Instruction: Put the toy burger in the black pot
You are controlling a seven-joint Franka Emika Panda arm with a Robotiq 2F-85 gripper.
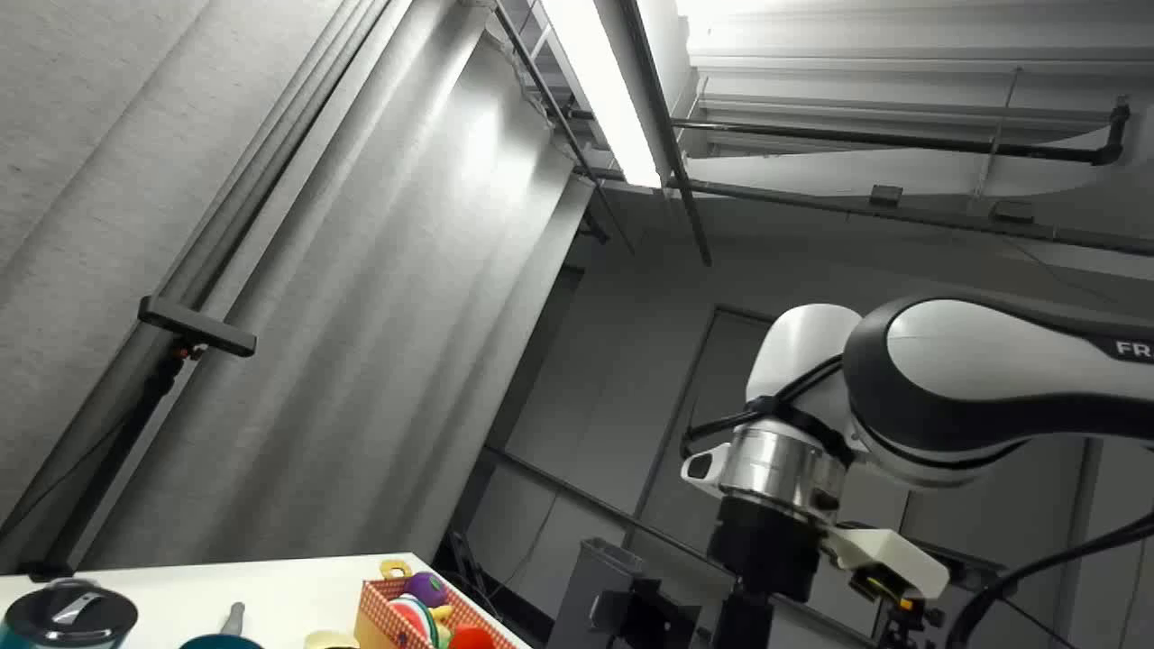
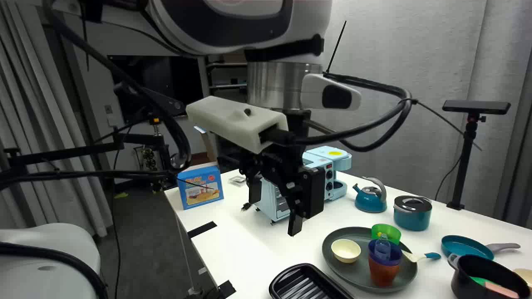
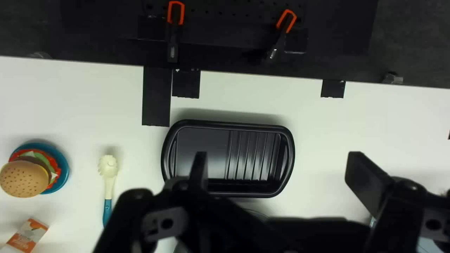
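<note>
The toy burger [image 3: 24, 178] shows at the left of the wrist view, with a sesame bun and red, green and brown layers. It sits on a small blue round dish [image 3: 63, 168], its bun overhanging the left side. The black pot [image 2: 462, 279] stands at the lower right in an exterior view, with green and pink items inside. My gripper [image 3: 277, 158] is open and empty, high above the table near a black ridged tray. It also shows in an exterior view [image 2: 280, 207]. The burger is out of both exterior views; the pot is not seen in the wrist view.
The black ridged tray [image 3: 290, 154] lies below my gripper. A cream-and-blue spoon [image 3: 108, 186] lies between burger and tray. A grey plate [image 2: 336, 272] holds bowls and cups. A blue pan [image 2: 465, 247], teal lidded pot [image 2: 411, 218], kettle [image 2: 370, 201] and light-blue toy oven [image 2: 272, 203] stand around.
</note>
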